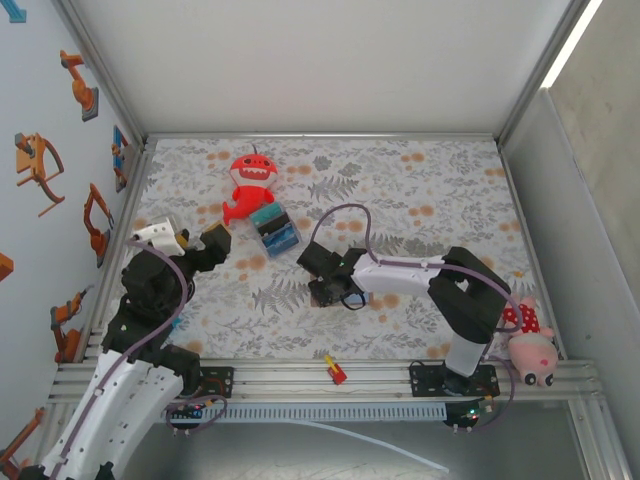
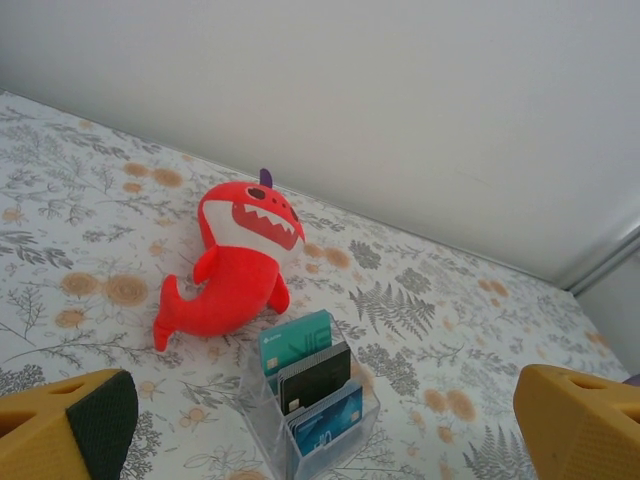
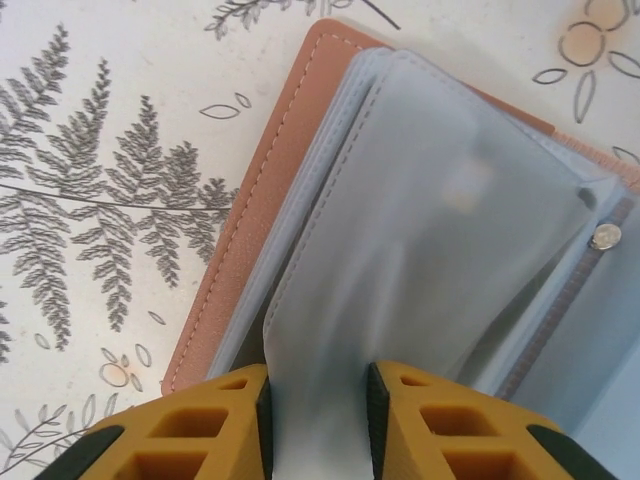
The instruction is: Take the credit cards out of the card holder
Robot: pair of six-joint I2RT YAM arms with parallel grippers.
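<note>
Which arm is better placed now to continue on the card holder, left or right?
Right. The right arm has jaws flanking a frosted sleeve of the open card holder. The left arm, jaws open, is apart from it, facing the red shark toy and a clear stand of cards.

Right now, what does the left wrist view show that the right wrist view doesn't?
Left wrist: a red shark plush, a clear stand holding cards, and the left end effector wide open. Right wrist: the open tan card holder, with a pale sleeve between the fingers of the right end effector. Both: the floral table cover.
</note>
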